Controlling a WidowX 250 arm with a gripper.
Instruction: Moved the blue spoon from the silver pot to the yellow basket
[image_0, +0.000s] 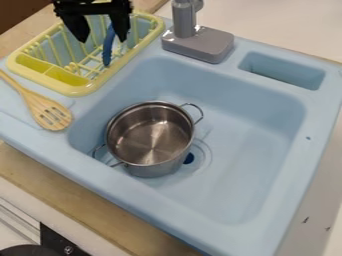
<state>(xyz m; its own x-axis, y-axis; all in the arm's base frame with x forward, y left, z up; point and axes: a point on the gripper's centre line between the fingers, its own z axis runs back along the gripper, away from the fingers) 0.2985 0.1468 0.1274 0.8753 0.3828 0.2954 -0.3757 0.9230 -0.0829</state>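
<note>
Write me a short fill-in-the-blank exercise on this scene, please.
The blue spoon is in a basket whose colour is ____. The number of handles on the pot in the sink is ____. The fingers of the claw are ____, not shut. The colour of the faucet is ____.

Missing words: yellow; two; open; grey.

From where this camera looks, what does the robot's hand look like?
The gripper is black, with two chunky fingers that taper to blunt points. A black crosspiece with an uneven, blocky outline joins them at the top.
</note>
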